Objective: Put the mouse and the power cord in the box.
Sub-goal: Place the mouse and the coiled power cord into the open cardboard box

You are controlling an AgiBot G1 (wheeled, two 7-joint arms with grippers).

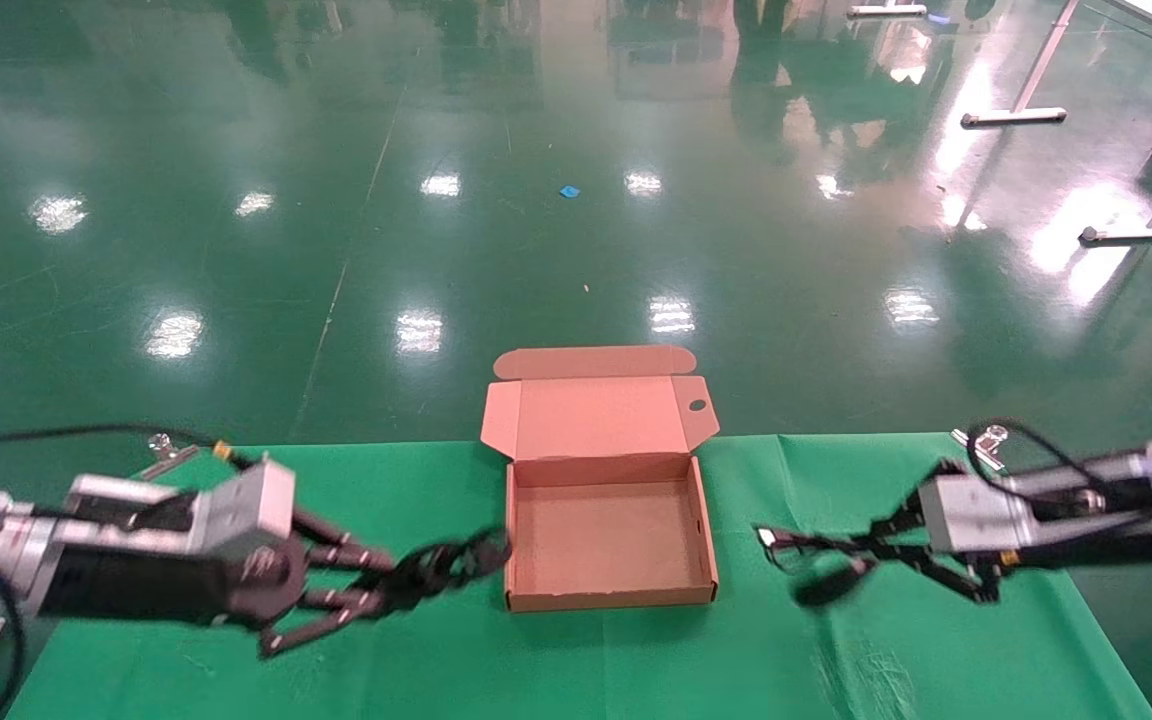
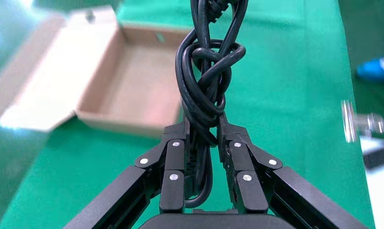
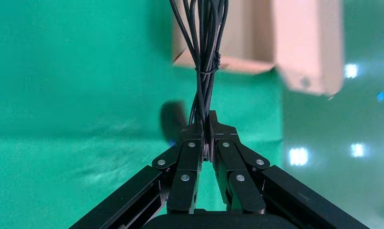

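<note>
The brown cardboard box [image 1: 526,470] lies open in the middle of the green cloth, lid folded back, with nothing inside. My left gripper [image 1: 404,580] hangs just left of the box, shut on the thick coiled power cord [image 1: 464,558]; the left wrist view shows the cord [image 2: 206,81] knotted between the pads of that gripper [image 2: 202,130]. To the right of the box my right gripper [image 1: 876,548] is shut on the mouse's thin bundled cable [image 3: 205,57]. The black mouse [image 1: 826,588] dangles below that hand, blurred [image 3: 173,119] in the right wrist view.
The green cloth [image 1: 576,660] covers the table, whose far edge runs just behind the box. Metal clips [image 1: 981,445] hold the cloth at both far corners. Beyond is a glossy green floor with table legs [image 1: 1016,115] at the far right.
</note>
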